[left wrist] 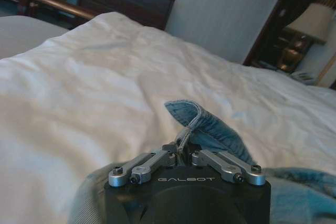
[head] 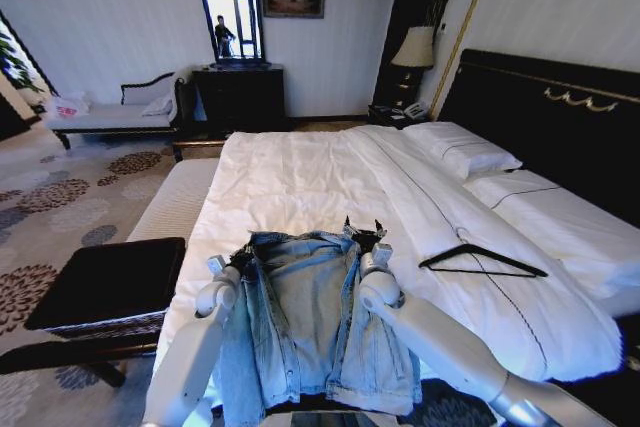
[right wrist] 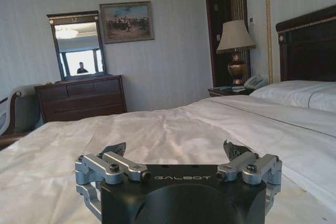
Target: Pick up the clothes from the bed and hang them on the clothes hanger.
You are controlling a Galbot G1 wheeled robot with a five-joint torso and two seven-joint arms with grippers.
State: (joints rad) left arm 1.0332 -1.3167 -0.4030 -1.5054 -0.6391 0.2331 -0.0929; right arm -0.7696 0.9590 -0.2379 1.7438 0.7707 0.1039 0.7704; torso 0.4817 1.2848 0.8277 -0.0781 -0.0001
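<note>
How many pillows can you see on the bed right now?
2: one pillow nearer the bedside lamp, the second pillow beside it along the headboard. Others may be hidden.

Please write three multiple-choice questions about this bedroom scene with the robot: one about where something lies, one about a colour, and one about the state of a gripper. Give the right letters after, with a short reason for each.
1. Where does the clothes hanger lie?
A. on the white bed, on the robot's right side of the jacket
B. on the dark dresser
C. on the carpet

2. What colour is the denim jacket?
A. black
B. light blue
C. red

3. How do the two grippers differ?
A. both are open
B. the left gripper is shut on the jacket, the right gripper is open
C. the right gripper holds the hanger

Answers:
1. A, because the head view shows the hanger flat on the sheet, apart from the jacket.
2. B, because the faded blue fabric shows in the head and left wrist views.
3. B, because the left wrist view shows a fold of denim pinched between the fingers, and the right wrist view shows fingers spread with nothing between them.
</note>
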